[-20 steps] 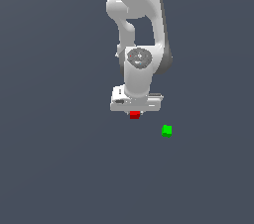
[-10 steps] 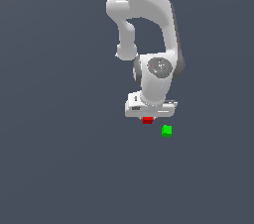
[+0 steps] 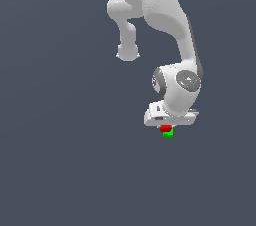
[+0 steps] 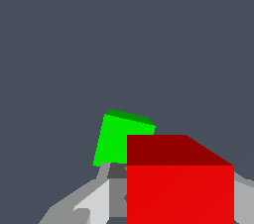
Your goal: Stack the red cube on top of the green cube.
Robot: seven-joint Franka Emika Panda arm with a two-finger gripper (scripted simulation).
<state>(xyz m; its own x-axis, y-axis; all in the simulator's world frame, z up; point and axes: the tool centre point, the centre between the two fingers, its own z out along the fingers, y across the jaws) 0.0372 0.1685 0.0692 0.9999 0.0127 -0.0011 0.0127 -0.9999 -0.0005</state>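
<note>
The tiny red cube [image 3: 165, 128] sits between the fingers of my white gripper [image 3: 166, 129], which is shut on it. Right under it in the exterior view lies the green cube [image 3: 168, 134] on the grey floor; whether the two touch I cannot tell. In the wrist view the red cube [image 4: 179, 181] fills the near part of the picture between the grey fingers [image 4: 87, 203], and the green cube [image 4: 119, 139] shows behind it, partly covered by it.
The white arm [image 3: 165, 25] rises above the gripper toward the exterior view's top. A plain dark grey floor [image 3: 60, 160] lies all around the cubes.
The gripper has carried the red cube toward the exterior view's right and downward, from beside the green cube to directly above it.
</note>
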